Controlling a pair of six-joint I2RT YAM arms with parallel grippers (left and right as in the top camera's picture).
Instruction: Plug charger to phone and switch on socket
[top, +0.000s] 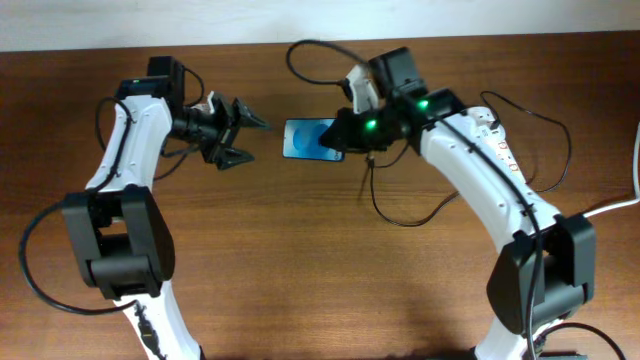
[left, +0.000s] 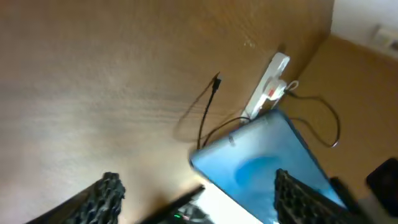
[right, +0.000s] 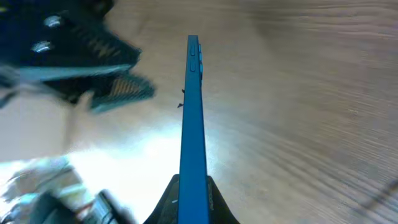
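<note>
Blue and bright, the phone is held above the middle of the far half of the wooden table, gripped at its right-hand end by the right gripper. That gripper's fingers are clamped on the phone's two flat faces. The right wrist view shows this edge-on, with the thin blue side and its side buttons running straight out from between the pads. From the left wrist view the phone appears tilted and raised well above the wood, though I cannot be sure of the gap. Holding it by one end seems meant to keep it steady and leave the other end free, pointing towards the left gripper. That gripper hovers just beside the free end without touching it, its fingers spread wide and holding nothing. The charger cable lies loose on the table beyond the phone, and its plug tip rests on the wood, well apart from both grippers and joined to nothing. Behind it lies the white socket, its red switch just visible, and whether it is on cannot be told. My reading is that the charger is already plugged into the socket. The open left gripper seems about to take the phone from the right one.
</note>
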